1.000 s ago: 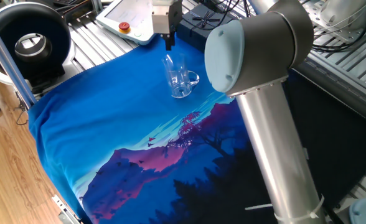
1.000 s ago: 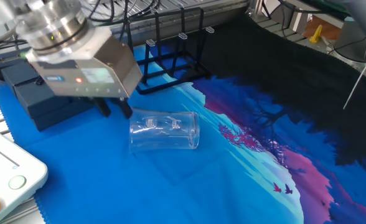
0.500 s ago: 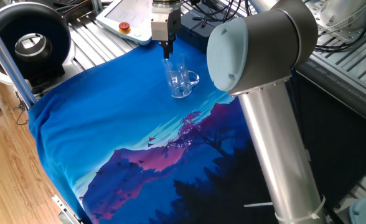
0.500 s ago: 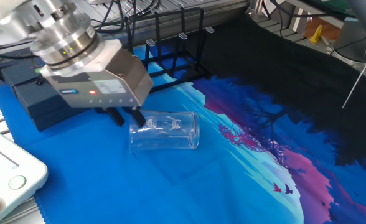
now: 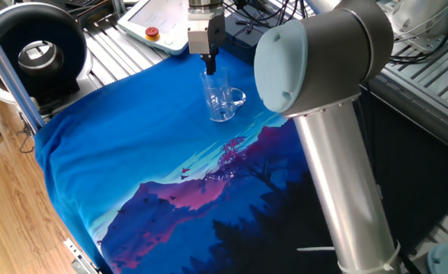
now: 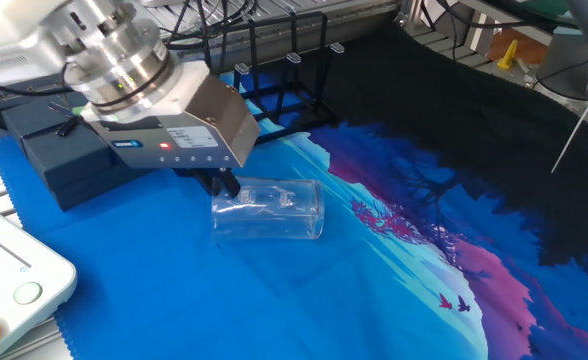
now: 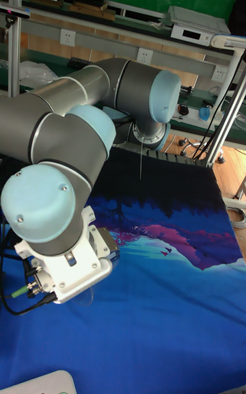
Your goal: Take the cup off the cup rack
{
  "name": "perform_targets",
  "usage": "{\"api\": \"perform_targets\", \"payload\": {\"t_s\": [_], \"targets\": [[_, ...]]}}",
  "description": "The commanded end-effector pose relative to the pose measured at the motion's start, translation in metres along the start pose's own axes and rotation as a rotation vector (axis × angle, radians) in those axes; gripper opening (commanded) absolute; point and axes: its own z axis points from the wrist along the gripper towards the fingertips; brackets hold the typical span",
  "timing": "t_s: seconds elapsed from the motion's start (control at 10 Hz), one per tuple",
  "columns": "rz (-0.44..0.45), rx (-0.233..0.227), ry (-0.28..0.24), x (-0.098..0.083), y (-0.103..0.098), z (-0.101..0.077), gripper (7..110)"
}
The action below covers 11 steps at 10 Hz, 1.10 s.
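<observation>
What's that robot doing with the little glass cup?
The robot arm's hand is down at the cup, a small clear glass mug on the blue cloth. The cup is already off the black cup rack, which stands empty of it behind. The fingers are at the cup's rim, but whether they grip it or are letting go is hard to tell.
</observation>
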Motion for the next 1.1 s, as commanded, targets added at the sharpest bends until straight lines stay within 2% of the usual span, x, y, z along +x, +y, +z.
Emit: {"api": "perform_targets", "payload": {"t_s": [0.0,0.2,0.3,0.4,0.5,0.6,0.7,1.0], "targets": [[-0.015,-0.023,0.0,0.004,0.006,-0.002,22],[-0.018,-0.03,0.017,0.009,0.01,-0.014,22],[-0.015,-0.034,0.015,0.008,0.012,-0.015,22],[-0.008,-0.064,-0.003,0.003,0.017,-0.011,22],[-0.018,-0.143,-0.039,-0.006,0.033,-0.006,22],[-0.021,-0.16,-0.047,-0.009,0.036,-0.004,22],[-0.011,-0.158,-0.036,-0.005,0.039,-0.008,7],[0.016,-0.142,0.002,0.01,0.049,-0.026,7]]}}
